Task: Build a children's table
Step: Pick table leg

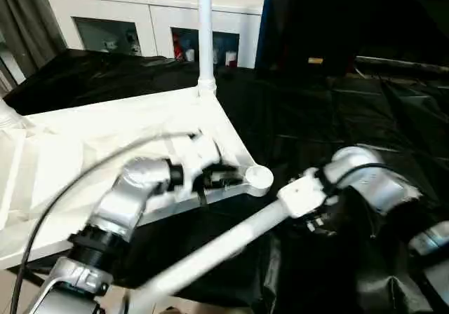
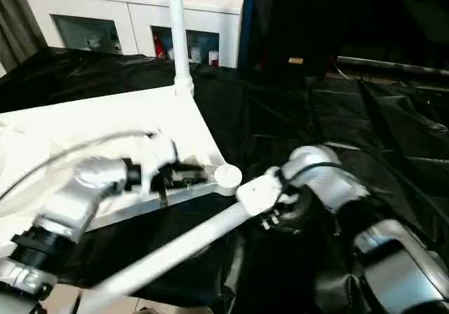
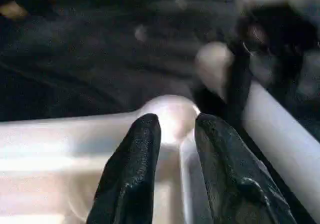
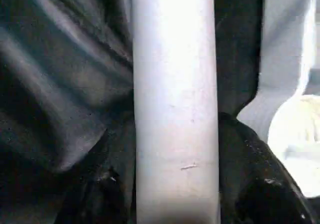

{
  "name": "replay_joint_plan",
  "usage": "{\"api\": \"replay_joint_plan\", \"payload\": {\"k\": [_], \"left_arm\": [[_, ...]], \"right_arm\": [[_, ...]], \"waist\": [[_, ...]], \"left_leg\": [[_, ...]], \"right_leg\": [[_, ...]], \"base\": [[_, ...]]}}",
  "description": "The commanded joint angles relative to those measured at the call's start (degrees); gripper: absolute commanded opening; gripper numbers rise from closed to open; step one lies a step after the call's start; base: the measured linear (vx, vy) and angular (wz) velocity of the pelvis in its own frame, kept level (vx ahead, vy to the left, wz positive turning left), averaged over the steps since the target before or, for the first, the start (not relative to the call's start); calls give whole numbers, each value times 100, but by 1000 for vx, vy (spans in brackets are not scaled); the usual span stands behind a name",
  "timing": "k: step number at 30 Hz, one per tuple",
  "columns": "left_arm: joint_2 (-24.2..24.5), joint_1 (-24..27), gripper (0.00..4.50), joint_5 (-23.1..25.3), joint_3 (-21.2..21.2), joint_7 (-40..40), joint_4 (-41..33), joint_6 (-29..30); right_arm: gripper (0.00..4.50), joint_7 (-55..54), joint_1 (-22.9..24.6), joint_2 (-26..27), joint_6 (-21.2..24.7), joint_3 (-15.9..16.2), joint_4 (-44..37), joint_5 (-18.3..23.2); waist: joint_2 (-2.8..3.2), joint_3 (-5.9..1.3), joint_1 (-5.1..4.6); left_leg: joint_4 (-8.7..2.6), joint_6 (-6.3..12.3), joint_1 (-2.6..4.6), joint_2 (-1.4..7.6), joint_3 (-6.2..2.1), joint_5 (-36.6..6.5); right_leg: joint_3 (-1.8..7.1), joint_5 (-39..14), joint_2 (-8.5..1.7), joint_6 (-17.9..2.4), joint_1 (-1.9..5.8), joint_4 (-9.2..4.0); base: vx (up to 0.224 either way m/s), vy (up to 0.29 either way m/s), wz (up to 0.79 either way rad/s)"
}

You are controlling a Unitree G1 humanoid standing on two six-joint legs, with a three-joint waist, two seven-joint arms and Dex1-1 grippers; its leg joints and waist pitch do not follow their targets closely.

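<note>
The children's table's white tabletop [image 1: 105, 146] lies underside up on the black-draped work table. One white leg [image 1: 204, 26] stands upright in its far corner. My left gripper [image 1: 223, 176] is at the near right corner, its black fingers [image 3: 135, 164] slightly apart over the rim, just short of the round corner socket [image 3: 167, 116]. My right gripper [image 2: 277, 216] is shut on a second white leg [image 1: 210, 251]. That leg lies slanted, with its upper end close beside that socket. In the right wrist view the leg [image 4: 175, 109] fills the gap between the fingers.
A white glass-door cabinet [image 1: 140, 12] stands behind the work table. Crumpled black drape [image 1: 337, 118] covers the surface to the right. A grey cable [image 1: 70, 188] arcs over my left forearm. The held leg's far end reaches past the table's front edge.
</note>
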Motion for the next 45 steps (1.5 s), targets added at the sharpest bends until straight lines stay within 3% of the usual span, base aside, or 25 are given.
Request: {"api": "replay_joint_plan", "payload": {"k": [1, 5, 10, 14, 20, 26, 28, 34, 39, 43, 44, 45], "left_arm": [[-53, -276, 183, -169, 380, 418, 38, -194], [-181, -723, 229, -504, 1170, 1265, 347, -305], [-256, -959, 255, -774, 1580, 1609, 470, -263], [-343, -1404, 273, -1257, 2165, 2054, 846, 94], [-269, -1428, 273, -1021, 2063, 2180, 1068, 143], [-248, -1483, 273, -987, 2060, 2388, 1211, 268], [-154, -1560, 273, -813, 1939, 2492, 1365, 480], [-80, -1605, 273, -453, 1765, 2524, 1650, -160], [-62, -1573, 273, -265, 1573, 2501, 1780, -325], [89, -1544, 273, 43, 1367, 2430, 2141, -616], [175, -1543, 273, 140, 1299, 2394, 2273, -706], [182, -1544, 273, 148, 1294, 2391, 2284, -718]], "right_arm": [[186, 159, 76, -164, 324, -398, -375, 521], [186, 285, 373, -454, 1021, -923, -738, 1175], [186, 332, 613, -657, 1268, -1097, -959, 1412], [185, 368, 1078, -969, 1562, -1333, -1394, 1605], [184, 161, 1233, -1148, 1643, -1544, -1185, 1551], [184, 87, 1383, -1372, 1749, -1626, -1211, 1455], [184, 232, 1429, -1466, 1839, -1596, -1261, 1448], [184, 588, 1586, -1620, 1999, -1391, -1678, 1438], [184, 959, 1672, -1716, 2428, -1329, -2141, 1811], [184, 1301, 1724, -2102, 2637, -1269, -2285, 1890], [184, 1321, 1815, -2510, 2694, -1027, -2436, 2060], [184, 1321, 1826, -2543, 2704, -1010, -2457, 2076]], "waist": [[-20, -392, -8], [-32, -398, 1], [-51, -404, 24], [-30, -395, 50], [-40, -388, 41], [-38, -403, 44], [-41, -396, 42], [-21, -390, 56], [-26, -392, 72], [-31, -384, 93], [-26, -377, 106], [-25, -380, 123]], "left_leg": [[-383, 577, 146, 324, -162, -880], [-364, 602, 140, 309, -165, -862], [-348, 601, 129, 303, -160, -816], [-337, 632, 140, 285, -150, -846], [-344, 599, 126, 294, -165, -866], [-329, 642, 117, 296, -169, -752], [-330, 655, 124, 290, -163, -774], [-341, 623, 118, 296, -183, -930], [-343, 681, 123, 311, -183, -910], [-347, 640, 131, 313, -189, -971], [-357, 613, 142, 322, -192, -995], [-354, 589, 150, 334, -193, -1012]], "right_leg": [[289, -94, -474, -1575, 241, -353], [277, -10, -462, -1579, 258, -349], [272, -85, -473, -1542, 260, -363], [263, -123, -458, -1556, 242, -390], [258, -336, -474, -1491, 242, -406], [253, -129, -475, -1527, 256, -384], [253, -127, -463, -1527, 254, -390], [247, -338, -483, -1451, 259, -424], [248, -209, -488, -1489, 254, -407], [257, -411, -485, -1394, 251, -434], [258, -467, -497, -1375, 247, -452], [268, -474, -506, -1351, 253, -447]], "base": [[0, 0, 0], [0, 0, 0], [0, 0, 0], [0, 0, 0], [0, 0, 0], [0, 0, 0], [0, 0, 0], [0, 0, 0], [0, 0, 0], [0, 0, 0], [0, 0, 0], [0, 0, 0]]}}
